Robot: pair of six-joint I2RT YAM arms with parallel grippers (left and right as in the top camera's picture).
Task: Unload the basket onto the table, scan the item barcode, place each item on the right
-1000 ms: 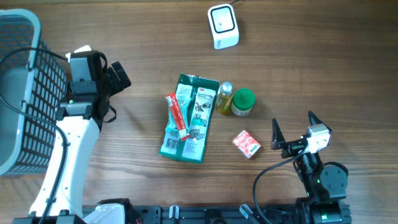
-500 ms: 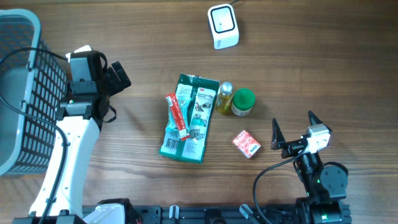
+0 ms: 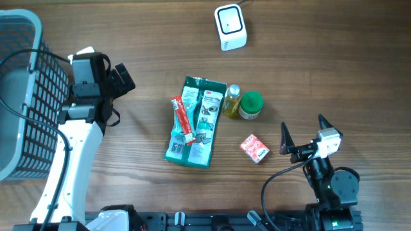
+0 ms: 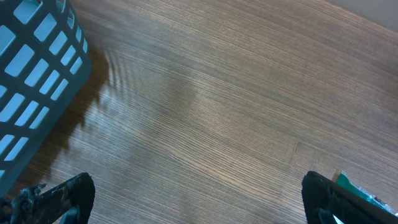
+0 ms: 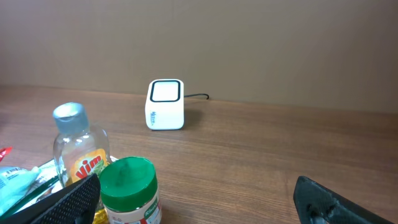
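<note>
Both hands stand released, holding nothing. The right hand [image 3: 302, 130] faces the scanner [image 3: 230, 27], well ahead with its window up to read. The small red box [image 3: 255, 148] lies near its left, within reach. The left hand [image 3: 122, 77] waits beside the basket [image 3: 19, 96].

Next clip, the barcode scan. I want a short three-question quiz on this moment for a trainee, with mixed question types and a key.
1. True or false: the red box lies nearer the right gripper than the left gripper.
2. Which thing stands right beside the green-lidded jar?
A) the small bottle
B) the scanner
C) the basket
3. Fill in: both grippers are ___ and hold nothing.

Key: 1 true; 2 A; 3 open.
</note>
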